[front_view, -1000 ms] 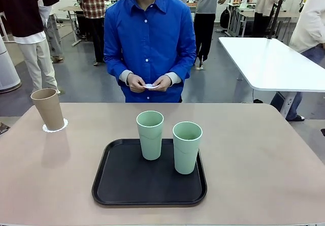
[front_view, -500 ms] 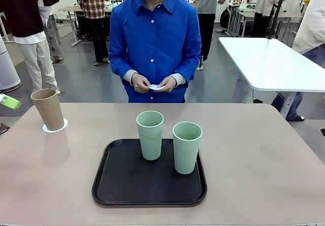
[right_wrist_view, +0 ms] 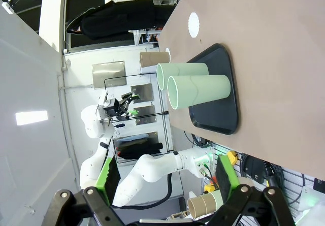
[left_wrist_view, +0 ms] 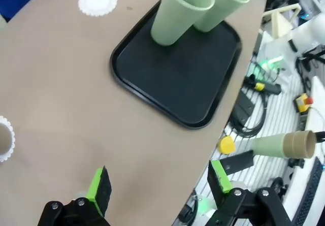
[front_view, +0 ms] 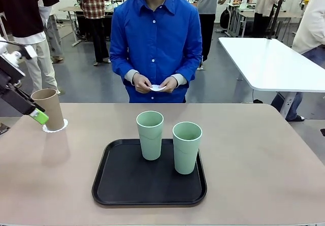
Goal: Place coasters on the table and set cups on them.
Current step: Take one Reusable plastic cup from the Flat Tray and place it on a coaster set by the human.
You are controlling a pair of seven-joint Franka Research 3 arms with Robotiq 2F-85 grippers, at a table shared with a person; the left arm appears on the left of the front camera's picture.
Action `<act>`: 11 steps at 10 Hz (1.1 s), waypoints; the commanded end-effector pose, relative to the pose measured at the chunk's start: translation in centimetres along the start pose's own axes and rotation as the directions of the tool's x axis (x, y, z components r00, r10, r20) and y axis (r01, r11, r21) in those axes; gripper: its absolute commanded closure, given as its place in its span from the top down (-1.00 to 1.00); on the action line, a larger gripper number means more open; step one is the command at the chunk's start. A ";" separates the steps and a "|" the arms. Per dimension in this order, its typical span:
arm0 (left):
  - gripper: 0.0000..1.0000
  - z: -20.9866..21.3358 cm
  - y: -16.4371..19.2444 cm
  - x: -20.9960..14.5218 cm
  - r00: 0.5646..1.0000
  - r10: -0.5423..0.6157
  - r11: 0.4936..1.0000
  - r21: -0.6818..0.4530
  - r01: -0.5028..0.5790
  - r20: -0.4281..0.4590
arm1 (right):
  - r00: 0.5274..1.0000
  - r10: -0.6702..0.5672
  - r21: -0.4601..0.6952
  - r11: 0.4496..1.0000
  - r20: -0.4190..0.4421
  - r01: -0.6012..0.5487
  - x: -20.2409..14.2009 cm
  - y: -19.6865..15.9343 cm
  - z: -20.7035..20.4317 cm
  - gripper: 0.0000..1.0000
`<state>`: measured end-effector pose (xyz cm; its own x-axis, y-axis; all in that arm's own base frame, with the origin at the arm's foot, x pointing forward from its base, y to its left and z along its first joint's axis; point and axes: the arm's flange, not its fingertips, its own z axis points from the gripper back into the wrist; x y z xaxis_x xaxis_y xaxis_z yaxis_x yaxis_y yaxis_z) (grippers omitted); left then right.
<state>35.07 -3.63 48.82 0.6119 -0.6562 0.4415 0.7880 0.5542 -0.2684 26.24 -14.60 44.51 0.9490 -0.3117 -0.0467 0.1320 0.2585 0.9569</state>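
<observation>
A tan cup (front_view: 48, 107) stands on a white coaster (front_view: 55, 128) at the table's (front_view: 264, 155) far left. My left gripper (front_view: 31, 112) hangs open just to the left of that cup, holding nothing. Two mint cups (front_view: 150, 134) (front_view: 187, 147) stand on the black tray (front_view: 122, 185). The person holds another coaster (front_view: 158, 88) in both hands. In the left wrist view my left gripper (left_wrist_view: 160, 185) is open above bare table, with a lone coaster (left_wrist_view: 97, 1) beyond the tray (left_wrist_view: 177, 78). My right gripper (right_wrist_view: 167, 178) is open, off the table's side, with the mint cups (right_wrist_view: 198, 91) ahead.
The person stands at the table's far edge, behind the tray. A white glossy table (front_view: 274, 63) stands at the back right. Bare tabletop lies to the left and right of the tray. Cables and small tools (left_wrist_view: 259, 84) lie below the table's near edge.
My left arm has come into the front view from the left and now hangs beside the tan cup. The person has shifted slightly right, still holding the coaster.
</observation>
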 end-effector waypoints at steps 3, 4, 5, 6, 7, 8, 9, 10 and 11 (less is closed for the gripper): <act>1.00 1.4 -0.6 -0.5 0.999 -0.002 1.000 -0.031 0.003 0.046 | 1.000 0.007 0.022 1.000 0.003 -0.007 0.0 0.1 0.0 1.00; 1.00 1.4 -0.6 -0.5 0.999 -0.002 1.000 -0.031 0.003 0.046 | 1.000 0.007 0.022 1.000 0.003 -0.007 0.0 0.1 0.0 1.00; 1.00 1.4 -0.6 -0.5 0.999 -0.002 1.000 -0.031 0.003 0.046 | 1.000 0.007 0.022 1.000 0.003 -0.007 0.0 0.1 0.0 1.00; 1.00 1.4 -0.6 -0.5 0.999 -0.002 1.000 -0.031 0.003 0.046 | 1.000 0.007 0.022 1.000 0.003 -0.007 0.0 0.1 0.0 1.00; 1.00 1.4 -0.6 -0.5 0.999 -0.002 1.000 -0.031 0.003 0.046 | 1.000 0.007 0.022 1.000 0.003 -0.007 0.0 0.1 0.0 1.00; 1.00 1.6 -0.3 -0.5 0.998 -0.014 1.000 -0.026 0.016 0.059 | 1.000 0.007 0.022 1.000 0.003 -0.007 0.0 0.1 0.0 1.00; 1.00 -0.6 -0.2 1.1 0.994 -0.076 0.995 0.065 0.071 0.079 | 1.000 0.007 0.022 1.000 0.003 -0.007 0.0 0.1 0.0 1.00; 1.00 -2.7 -0.3 3.1 0.988 -0.152 0.984 0.099 0.147 0.042 | 1.000 0.007 0.022 1.000 0.003 -0.007 0.0 0.1 0.0 1.00; 1.00 -4.6 -0.3 5.0 0.971 -0.239 0.962 0.140 0.236 0.006 | 1.000 0.007 0.022 1.000 0.003 -0.007 0.0 0.1 0.0 1.00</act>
<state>36.42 -7.15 49.03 0.4814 -0.7115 0.5119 0.8617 0.4910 -0.1278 26.24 -14.61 44.51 0.9490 -0.3119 -0.0466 0.1319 0.2583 0.9570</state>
